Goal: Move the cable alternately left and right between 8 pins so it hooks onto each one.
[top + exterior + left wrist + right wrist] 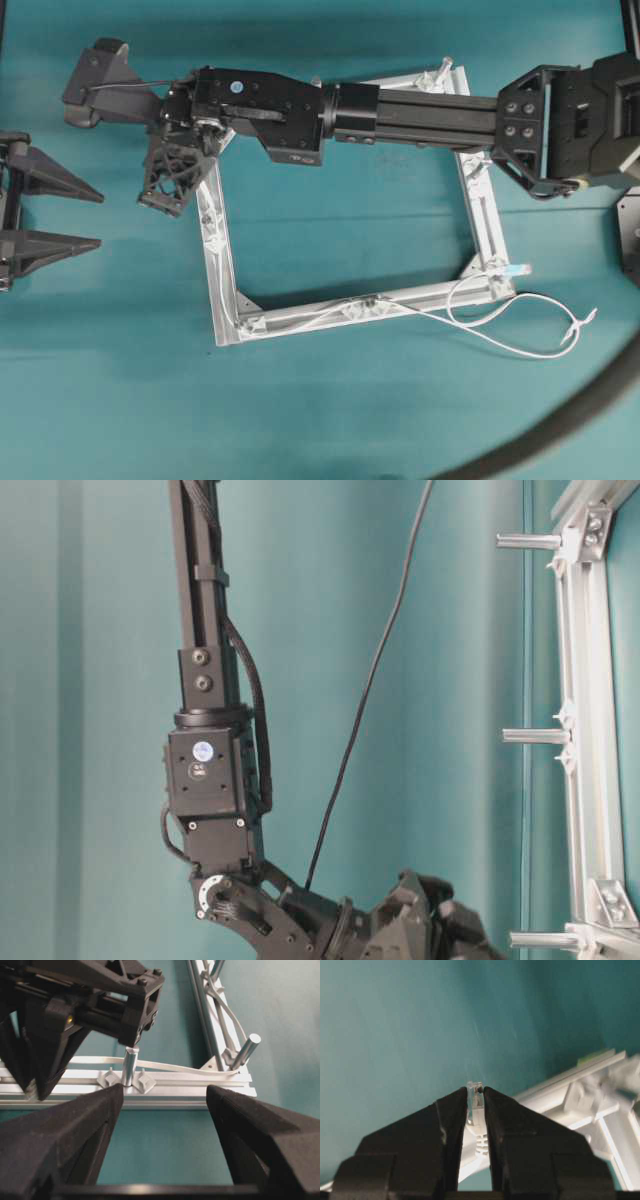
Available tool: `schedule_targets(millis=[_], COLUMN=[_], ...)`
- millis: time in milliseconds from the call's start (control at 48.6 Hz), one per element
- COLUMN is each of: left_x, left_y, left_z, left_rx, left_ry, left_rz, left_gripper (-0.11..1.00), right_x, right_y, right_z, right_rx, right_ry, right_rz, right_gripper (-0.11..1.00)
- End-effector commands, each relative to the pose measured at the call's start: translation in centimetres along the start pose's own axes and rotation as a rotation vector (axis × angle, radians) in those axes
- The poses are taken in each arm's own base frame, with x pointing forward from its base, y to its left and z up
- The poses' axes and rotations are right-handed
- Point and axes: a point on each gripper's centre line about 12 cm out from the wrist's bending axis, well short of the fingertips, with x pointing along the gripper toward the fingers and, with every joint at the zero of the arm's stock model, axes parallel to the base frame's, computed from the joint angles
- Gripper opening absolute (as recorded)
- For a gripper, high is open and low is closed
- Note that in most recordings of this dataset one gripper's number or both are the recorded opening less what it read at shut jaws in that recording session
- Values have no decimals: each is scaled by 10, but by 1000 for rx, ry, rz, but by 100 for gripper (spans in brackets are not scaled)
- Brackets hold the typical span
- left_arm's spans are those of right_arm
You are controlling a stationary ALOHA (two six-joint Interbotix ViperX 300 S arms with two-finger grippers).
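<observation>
Right gripper jaws pinch the cable by its plug; left gripper jaws stand spread.

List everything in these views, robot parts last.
cable: one, white, along the frame's near bar, loose loops off its right corner, plug end in the right gripper
pins: silvery, upright on the frame; full count hidden by the arm
frame: one, silver, square, mid-table
hose: one, dark grey, lower right corner
table: teal
right arm: black, stretched across the frame
right gripper: black, shut on the cable's plug
left gripper: black, open, left edge
</observation>
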Motion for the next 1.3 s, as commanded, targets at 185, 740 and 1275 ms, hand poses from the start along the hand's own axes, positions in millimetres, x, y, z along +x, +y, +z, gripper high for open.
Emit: schedule_targets(millis=[185, 740, 1275], left_x=[0, 0, 0], left_y=[-1, -1, 0], left_z=[10, 9, 4], left_rx=[2, 0, 3], left_ry=[-25, -23, -9], left_rz=[-1, -2, 0], left_gripper=[78, 78, 78], right_x=[-22, -17, -20], right_y=[-15, -71, -90], right_z=[36, 53, 38], right_rx=[-68, 158, 419], right_ry=[-230, -438, -459], right_rz=[-92, -369, -549], right_gripper=[13, 13, 13])
